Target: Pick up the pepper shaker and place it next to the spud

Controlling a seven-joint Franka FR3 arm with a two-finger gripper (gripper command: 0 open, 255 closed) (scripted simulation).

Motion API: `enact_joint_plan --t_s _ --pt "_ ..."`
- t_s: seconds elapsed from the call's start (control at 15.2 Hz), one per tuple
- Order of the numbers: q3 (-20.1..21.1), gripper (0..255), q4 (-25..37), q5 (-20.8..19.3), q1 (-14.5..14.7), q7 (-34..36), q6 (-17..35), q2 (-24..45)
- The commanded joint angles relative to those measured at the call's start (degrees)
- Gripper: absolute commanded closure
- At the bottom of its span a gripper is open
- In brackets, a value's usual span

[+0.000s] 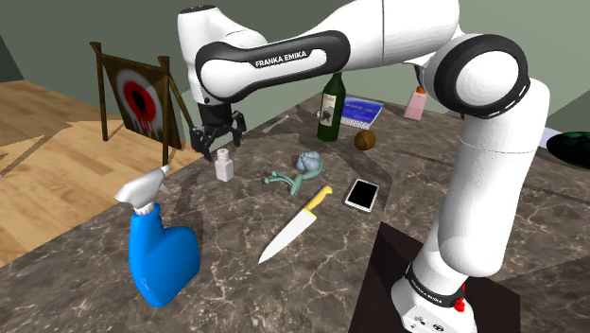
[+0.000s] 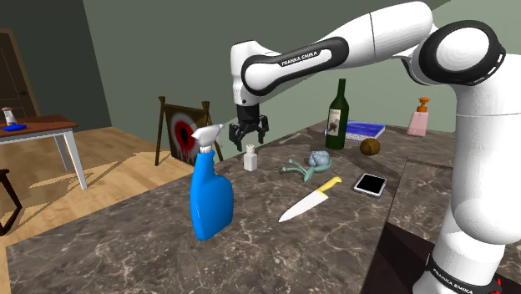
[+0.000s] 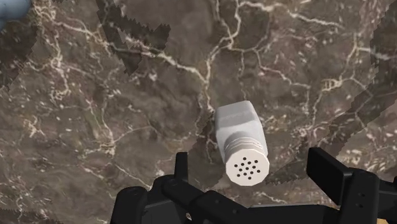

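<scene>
The pepper shaker [image 1: 224,165] [image 2: 250,158] is a small white bottle with a perforated cap, standing upright on the dark marble counter [image 1: 236,284]. My gripper [image 1: 218,140] [image 2: 249,136] hangs just above it, open, with nothing held. In the wrist view the shaker [image 3: 240,143] lies between the spread fingers, and my gripper [image 3: 251,164] touches nothing. The spud [image 1: 365,140] [image 2: 371,147] is a small brown lump further along the counter, near the wine bottle.
A blue spray bottle [image 1: 161,251] stands close to the shaker. A yellow-handled knife [image 1: 298,223], a phone [image 1: 362,195], a grey-green trinket [image 1: 301,168], a green wine bottle [image 1: 330,109], a blue book [image 1: 360,113] and a pink bottle [image 1: 415,102] are spread about. A target board [image 1: 140,95] stands on the floor.
</scene>
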Motion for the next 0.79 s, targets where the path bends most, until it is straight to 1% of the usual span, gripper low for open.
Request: enact_joint_plan --t_s 0.0,0.46,0.53,0.73 --pt "-0.04 0 -1.12 0.00 -0.10 0.08 1.02 -0.14" --pt "-0.04 0 -1.10 0.00 -0.09 0.08 1.00 -0.13" --pt "-0.04 255 -1.10 0.00 -0.09 0.08 1.00 -0.13" --pt "-0.04 255 -1.11 0.00 -0.09 0.08 1.00 -0.14"
